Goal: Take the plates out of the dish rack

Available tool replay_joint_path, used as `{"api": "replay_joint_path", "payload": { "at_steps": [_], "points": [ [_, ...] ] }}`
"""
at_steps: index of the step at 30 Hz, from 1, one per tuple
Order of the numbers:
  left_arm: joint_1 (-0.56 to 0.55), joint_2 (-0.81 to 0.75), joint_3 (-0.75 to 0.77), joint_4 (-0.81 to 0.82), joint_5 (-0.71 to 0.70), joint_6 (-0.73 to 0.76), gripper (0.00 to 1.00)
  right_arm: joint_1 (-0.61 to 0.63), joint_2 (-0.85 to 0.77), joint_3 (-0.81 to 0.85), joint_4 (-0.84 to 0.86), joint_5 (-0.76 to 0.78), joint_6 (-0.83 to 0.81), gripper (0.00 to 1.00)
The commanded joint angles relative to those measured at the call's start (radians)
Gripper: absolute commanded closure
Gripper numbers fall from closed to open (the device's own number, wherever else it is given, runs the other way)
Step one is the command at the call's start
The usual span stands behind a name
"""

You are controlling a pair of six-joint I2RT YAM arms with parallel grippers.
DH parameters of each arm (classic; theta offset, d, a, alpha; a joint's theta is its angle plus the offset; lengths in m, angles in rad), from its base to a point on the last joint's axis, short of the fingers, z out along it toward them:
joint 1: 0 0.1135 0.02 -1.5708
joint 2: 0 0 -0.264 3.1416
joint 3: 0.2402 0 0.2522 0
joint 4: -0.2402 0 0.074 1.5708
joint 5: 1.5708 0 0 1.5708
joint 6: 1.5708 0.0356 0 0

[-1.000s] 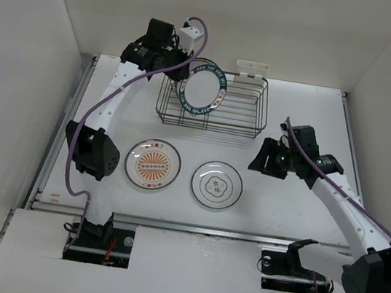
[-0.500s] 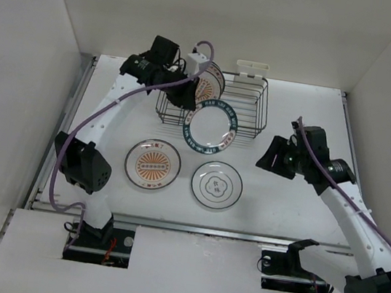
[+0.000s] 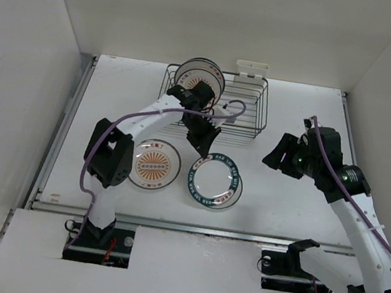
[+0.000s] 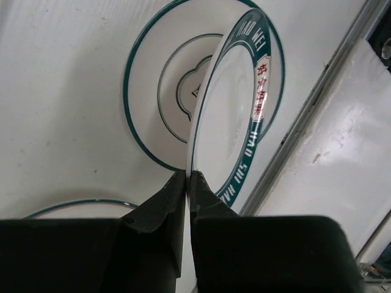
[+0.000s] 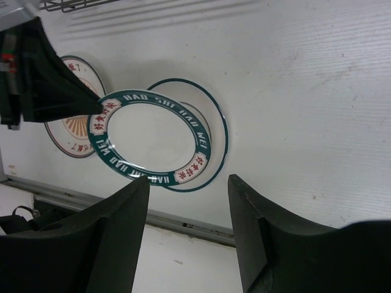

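Observation:
My left gripper [image 3: 204, 150] is shut on the rim of the teal-band plate [image 3: 212, 181]. It holds the plate tilted over a thin-rimmed white plate [image 3: 235, 194] on the table. The wrist view shows the jaws [image 4: 188, 177] pinching the teal-band plate [image 4: 241, 116] above the lower plate [image 4: 156, 91]. Whether the two plates touch I cannot tell. An orange sunburst plate [image 3: 152, 164] lies flat to the left. Another orange plate [image 3: 200, 76] stands in the dish rack [image 3: 248, 114]. My right gripper [image 3: 279, 156] is open and empty, right of the plates [image 5: 188, 183].
A white plastic holder [image 3: 252, 68] hangs on the rack's far edge. The table's front rail [image 3: 191, 227] runs just below the plates. White walls enclose the table on the left, the right and the back.
My left gripper has carried the teal-band plate out of the rack, forward and down over the thin-rimmed plate. The right arm has shifted slightly right.

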Motion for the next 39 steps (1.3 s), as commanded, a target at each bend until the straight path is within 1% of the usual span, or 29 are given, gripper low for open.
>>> {"api": "replay_joint_path", "payload": {
  "at_steps": [1, 5, 7, 10, 11, 12, 14, 16, 18, 20, 22, 23, 24, 25, 26, 27, 28, 29, 30, 31, 32, 33, 34, 36, 37, 38, 39],
  "points": [
    [-0.005, 0.05, 0.026, 0.001, 0.051, 0.012, 1.0, -0.005, -0.013, 0.032, -0.012, 0.018, 0.01, 0.4],
    [-0.037, 0.125, 0.081, -0.08, 0.025, 0.041, 1.0, -0.005, -0.013, 0.023, -0.012, 0.018, 0.01, 0.4],
    [-0.051, 0.152, 0.116, -0.109, -0.016, 0.064, 0.88, -0.005, -0.013, 0.023, -0.012, 0.018, 0.01, 0.4],
    [-0.051, 0.164, 0.116, -0.122, -0.027, 0.075, 0.64, -0.005, -0.013, 0.023, -0.012, 0.018, 0.01, 0.4],
    [-0.051, 0.164, 0.116, -0.122, -0.027, 0.075, 0.45, -0.005, -0.013, 0.023, -0.012, 0.018, 0.01, 0.4],
    [-0.051, 0.153, 0.116, -0.112, -0.027, 0.075, 0.37, -0.005, -0.013, 0.023, -0.012, 0.018, 0.01, 0.4],
    [-0.051, 0.13, 0.116, -0.112, -0.036, 0.075, 0.31, -0.005, -0.013, 0.023, -0.003, 0.018, 0.01, 0.4],
    [-0.051, 0.094, 0.116, -0.103, -0.05, 0.066, 0.28, -0.005, -0.004, 0.023, -0.002, 0.018, 0.01, 0.39],
    [-0.051, 0.058, 0.125, -0.093, -0.076, 0.04, 0.28, -0.005, 0.008, 0.032, 0.007, 0.018, -0.008, 0.36],
    [-0.025, -0.011, 0.125, -0.083, -0.093, 0.003, 0.28, -0.005, 0.054, 0.072, 0.031, 0.041, -0.021, 0.36],
    [0.007, -0.082, 0.135, -0.059, -0.15, -0.035, 0.26, -0.005, 0.092, 0.118, 0.054, 0.064, -0.044, 0.31],
    [0.043, -0.104, 0.135, -0.044, -0.185, -0.079, 0.22, -0.005, 0.115, 0.173, 0.071, 0.075, -0.053, 0.31],
    [0.065, -0.124, 0.145, -0.043, -0.226, -0.101, 0.21, -0.005, 0.17, 0.204, 0.118, 0.075, -0.076, 0.3],
    [0.087, -0.156, 0.145, -0.031, -0.324, -0.119, 0.2, -0.005, 0.204, 0.236, 0.143, 0.075, -0.09, 0.3],
    [0.134, -0.17, 0.159, -0.031, -0.366, -0.135, 0.19, -0.005, 0.242, 0.311, 0.169, 0.054, -0.103, 0.3],
    [0.16, -0.183, 0.159, -0.02, -0.4, -0.149, 0.19, -0.005, 0.329, 0.352, 0.212, 0.04, -0.12, 0.3],
    [0.189, -0.193, 0.17, -0.02, -0.427, -0.159, 0.17, -0.005, 0.382, 0.398, 0.227, 0.024, -0.154, 0.3],
    [0.247, -0.216, 0.17, -0.007, -0.463, -0.175, 0.17, -0.005, 0.49, 0.5, 0.246, 0.0, -0.194, 0.3],
    [0.278, -0.229, 0.17, -0.007, -0.475, -0.175, 0.15, -0.005, 0.491, 0.553, 0.246, -0.009, -0.194, 0.3],
    [0.31, -0.241, 0.158, 0.01, -0.475, -0.187, 0.15, -0.005, 0.601, 0.607, 0.246, 0.0, -0.229, 0.3],
    [0.34, -0.253, 0.158, 0.019, -0.499, -0.187, 0.12, 0.004, 0.658, 0.665, 0.246, 0.021, -0.249, 0.3],
    [0.392, -0.264, 0.142, 0.041, -0.509, -0.187, 0.1, 0.022, 0.712, 0.777, 0.246, 0.036, -0.275, 0.32],
    [0.416, -0.278, 0.142, 0.041, -0.518, -0.187, 0.09, 0.031, 0.817, 0.831, 0.234, 0.047, -0.301, 0.32],
    [0.482, -0.278, 0.119, 0.055, -0.54, -0.187, 0.07, 0.05, 0.919, 0.946, 0.225, 0.047, -0.369, 0.35],
    [0.502, -0.278, 0.119, 0.055, -0.54, -0.187, 0.07, 0.064, 0.965, 1.042, 0.215, 0.047, -0.386, 0.35],
    [0.519, -0.278, 0.11, 0.055, -0.54, -0.198, 0.07, 0.064, 1.047, 1.082, 0.224, 0.062, -0.407, 0.37],
    [0.533, -0.266, 0.11, 0.055, -0.54, -0.198, 0.07, 0.076, 1.086, 1.119, 0.225, 0.063, -0.418, 0.4]
  ]
}}
